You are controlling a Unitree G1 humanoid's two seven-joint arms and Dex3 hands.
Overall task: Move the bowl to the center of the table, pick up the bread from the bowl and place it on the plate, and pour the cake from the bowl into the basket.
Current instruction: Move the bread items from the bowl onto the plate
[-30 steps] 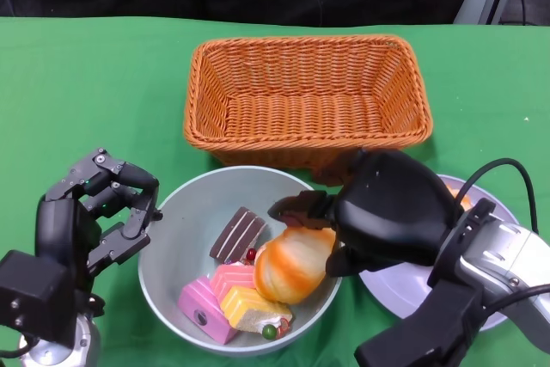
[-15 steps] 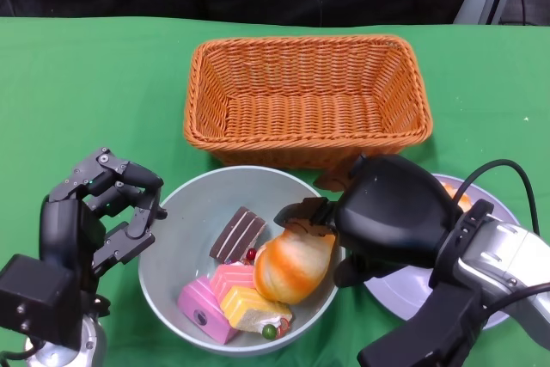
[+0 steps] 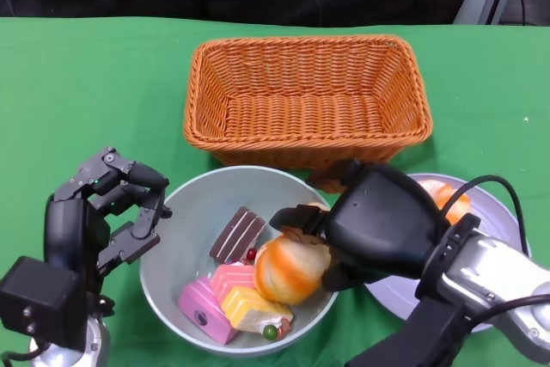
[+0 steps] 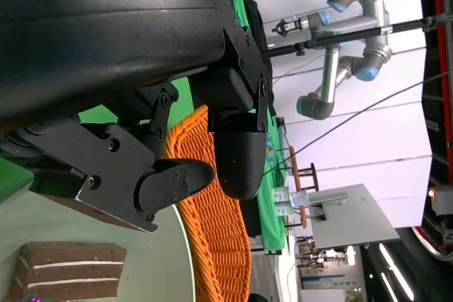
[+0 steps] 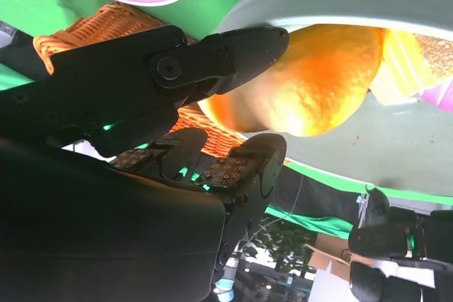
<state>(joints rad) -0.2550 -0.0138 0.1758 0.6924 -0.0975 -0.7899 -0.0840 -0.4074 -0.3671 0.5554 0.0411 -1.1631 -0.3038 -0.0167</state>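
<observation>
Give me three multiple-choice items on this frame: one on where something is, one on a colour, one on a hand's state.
1. Where is the basket relative to the bowl?
A. On the far side of it
B. Inside it
C. Under it

2. What colour is the basket?
A. Blue
B. Orange
C. White

3. What is the right hand doing?
A. Resting on the basket's rim
B. Reaching for the bread in the bowl
C. Lying flat on the plate

Answers:
1 A: the head view shows the basket just beyond the bowl's far rim.
2 B: its weave is orange in both the head and wrist views.
3 B: the right wrist view shows open fingers on either side of the orange roll.
</observation>
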